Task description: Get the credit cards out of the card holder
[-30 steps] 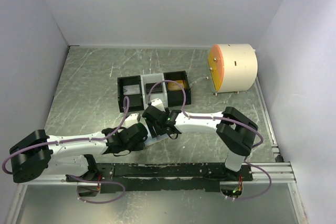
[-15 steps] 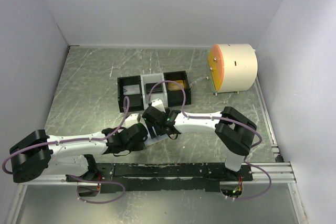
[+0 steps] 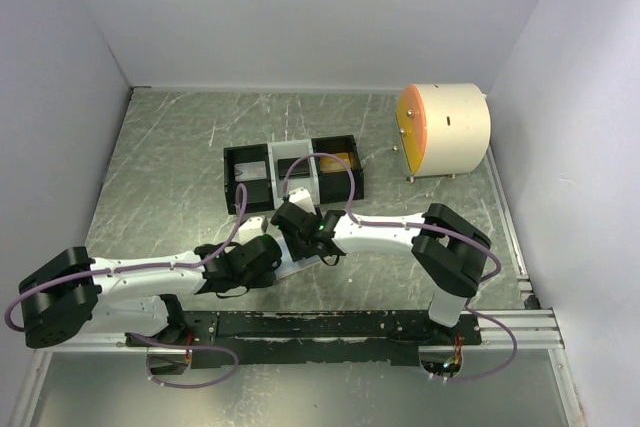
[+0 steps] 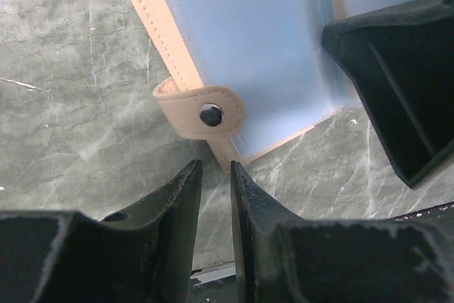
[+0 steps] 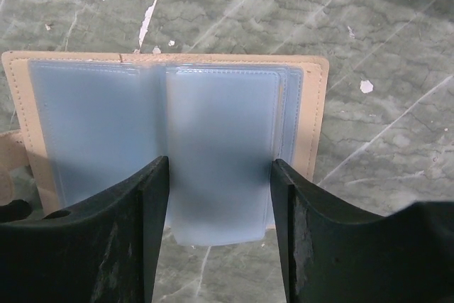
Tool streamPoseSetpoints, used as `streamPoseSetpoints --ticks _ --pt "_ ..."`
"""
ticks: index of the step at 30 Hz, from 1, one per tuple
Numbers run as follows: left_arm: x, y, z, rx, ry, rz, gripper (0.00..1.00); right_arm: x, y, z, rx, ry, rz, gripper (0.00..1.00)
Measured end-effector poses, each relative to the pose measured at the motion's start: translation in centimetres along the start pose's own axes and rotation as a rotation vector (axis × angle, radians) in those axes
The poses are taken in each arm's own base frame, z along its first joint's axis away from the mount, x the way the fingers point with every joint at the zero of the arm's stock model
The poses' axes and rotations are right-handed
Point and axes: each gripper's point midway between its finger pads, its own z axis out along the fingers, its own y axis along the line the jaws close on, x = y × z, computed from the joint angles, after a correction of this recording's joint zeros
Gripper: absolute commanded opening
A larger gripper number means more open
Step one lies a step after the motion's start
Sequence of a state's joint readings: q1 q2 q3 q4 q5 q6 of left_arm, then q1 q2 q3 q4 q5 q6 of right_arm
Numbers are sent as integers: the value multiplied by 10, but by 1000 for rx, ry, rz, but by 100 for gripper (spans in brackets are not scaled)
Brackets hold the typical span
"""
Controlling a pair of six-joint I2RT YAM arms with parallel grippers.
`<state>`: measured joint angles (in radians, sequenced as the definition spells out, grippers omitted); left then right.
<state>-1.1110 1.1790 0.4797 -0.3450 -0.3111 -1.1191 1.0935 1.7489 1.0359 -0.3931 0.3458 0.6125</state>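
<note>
The card holder [image 5: 213, 140] lies opened flat on the counter [image 3: 170, 147], close to the middle of the near edge and just in front of the tray [image 3: 230, 172], its pale blue sleeves facing up. It looks thin, light and floppy, so it will likely slide or lift unless pinned. The sleeves look slick, and any credit cards inside (none shows plainly through the plastic) would be stiff and best pinched by an exposed short edge. The right fingers [image 5: 120, 246] are partly closed, pinching the middle sleeve between them. The left fingers [image 4: 170, 211] are drawn almost together on nothing, just beside the snap tab [image 4: 202, 113], a fair place to press down. Open counter lies toward the left edge; the tray crowds the far side.
</note>
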Motion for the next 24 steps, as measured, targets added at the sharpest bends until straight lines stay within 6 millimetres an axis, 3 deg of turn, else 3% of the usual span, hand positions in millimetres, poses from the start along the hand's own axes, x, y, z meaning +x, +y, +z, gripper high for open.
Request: streamPoseSetpoints --ticks 24 --pt "0 -5 4 -13 8 10 33 -2 24 -18 -115 17 0 63"
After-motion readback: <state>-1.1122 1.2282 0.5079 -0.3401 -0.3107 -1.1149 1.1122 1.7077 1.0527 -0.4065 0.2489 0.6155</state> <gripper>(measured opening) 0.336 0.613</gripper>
